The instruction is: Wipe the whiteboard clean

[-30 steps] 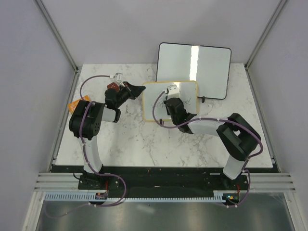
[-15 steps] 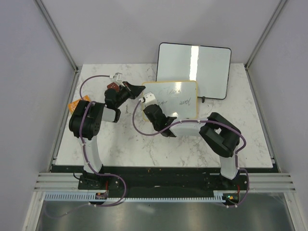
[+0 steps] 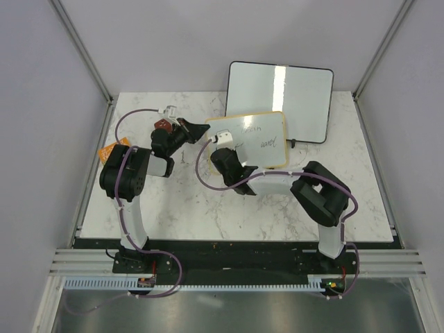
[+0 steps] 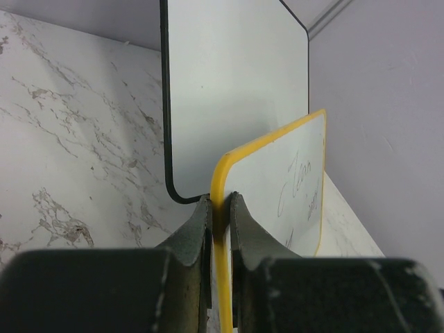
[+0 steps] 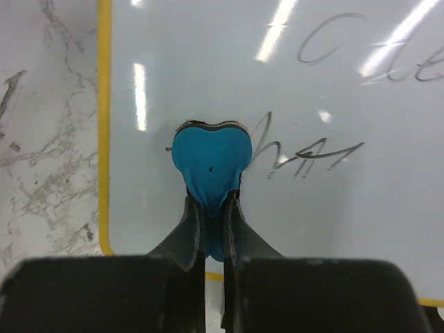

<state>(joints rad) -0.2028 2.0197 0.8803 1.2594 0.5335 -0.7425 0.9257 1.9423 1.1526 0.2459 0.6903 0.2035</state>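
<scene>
The whiteboard (image 3: 272, 157) has a yellow frame and lies tilted on the marble table, with black handwriting (image 5: 306, 155) on its face. My left gripper (image 3: 205, 129) (image 4: 220, 205) is shut on the whiteboard's left frame edge (image 4: 218, 182). My right gripper (image 3: 223, 147) (image 5: 214, 208) is shut on a blue eraser (image 5: 211, 155). The eraser is pressed flat on the board near its lower left corner, just left of the scribbled word. More writing (image 5: 326, 47) shows further up the board.
A larger blank board with a black frame (image 3: 281, 97) (image 4: 229, 83) leans behind the whiteboard against the back wall. An orange object (image 3: 107, 149) lies at the table's left edge beside the left arm. The marble tabletop (image 3: 208, 208) spreads in front of the arms.
My right gripper has swept the eraser from the board's middle to its left side. The whiteboard has turned slightly. The left arm has held still.
</scene>
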